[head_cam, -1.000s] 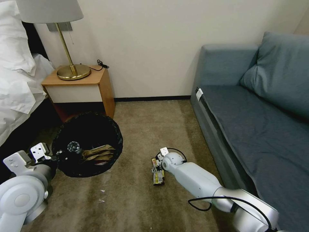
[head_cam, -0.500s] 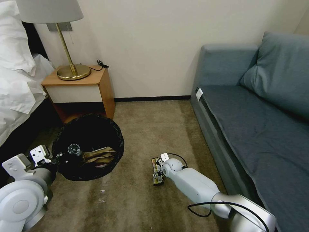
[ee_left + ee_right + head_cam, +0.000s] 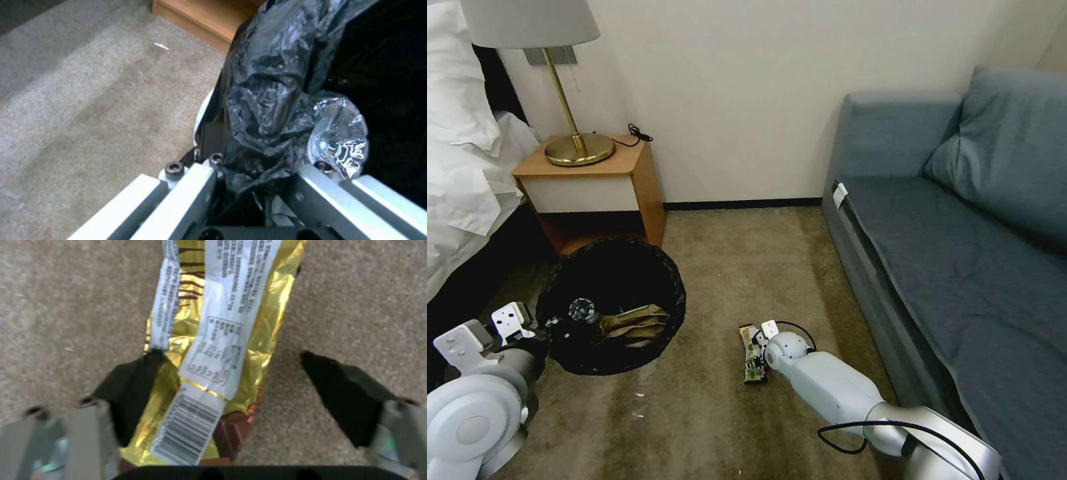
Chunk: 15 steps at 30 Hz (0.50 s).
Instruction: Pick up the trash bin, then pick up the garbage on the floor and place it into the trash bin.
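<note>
Since the earlier head frames, the right arm has shifted slightly back and lower over the yellow-brown snack wrapper (image 3: 752, 353), which lies flat on the carpet (image 3: 727, 267) in the same spot near the sofa (image 3: 934, 253). Right gripper (image 3: 231, 360) is spread wide, one black fingertip (image 3: 133, 383) resting on the wrapper's edge, the other apart from it on bare carpet; nothing is gripped. In the head view the gripper itself is largely hidden behind the arm's wrist.

Left gripper (image 3: 253, 173) is clenched on the rim of the trash bin (image 3: 610, 303), with the crumpled black bag liner (image 3: 271, 100) pinched between its metal fingers. Whether the bin rests on the floor or is lifted cannot be told. It sits beside the wooden nightstand (image 3: 594, 183), tilted toward the camera.

Inside the bin: a tan paper bag (image 3: 630, 321) and a small clear bottle (image 3: 582, 311), the latter partly in shadow; its label is not readable. A red-and-white scrap beneath the paper bag is mostly covered.
</note>
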{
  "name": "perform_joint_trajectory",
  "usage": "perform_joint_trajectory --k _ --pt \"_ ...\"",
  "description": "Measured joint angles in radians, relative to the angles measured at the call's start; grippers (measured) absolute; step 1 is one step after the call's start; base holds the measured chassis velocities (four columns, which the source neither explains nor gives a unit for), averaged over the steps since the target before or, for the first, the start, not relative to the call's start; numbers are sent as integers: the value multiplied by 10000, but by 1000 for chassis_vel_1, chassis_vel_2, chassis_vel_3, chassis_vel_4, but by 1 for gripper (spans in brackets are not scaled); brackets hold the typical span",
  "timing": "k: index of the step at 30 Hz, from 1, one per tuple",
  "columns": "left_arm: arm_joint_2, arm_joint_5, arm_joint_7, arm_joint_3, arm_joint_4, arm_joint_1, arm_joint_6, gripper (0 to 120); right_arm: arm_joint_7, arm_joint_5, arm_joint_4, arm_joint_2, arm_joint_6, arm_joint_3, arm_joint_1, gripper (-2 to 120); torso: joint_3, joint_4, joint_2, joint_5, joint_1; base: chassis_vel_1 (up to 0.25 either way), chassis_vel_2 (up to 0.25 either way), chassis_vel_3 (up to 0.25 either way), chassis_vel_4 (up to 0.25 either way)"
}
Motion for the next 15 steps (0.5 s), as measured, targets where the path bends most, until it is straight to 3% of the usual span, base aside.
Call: perform_joint_trajectory --k 15 --pt "5 35 -17 21 -38 -43 -7 1 -182 309 36 27 545 99 104 25 1 1 0 0 0 0 0 0 0"
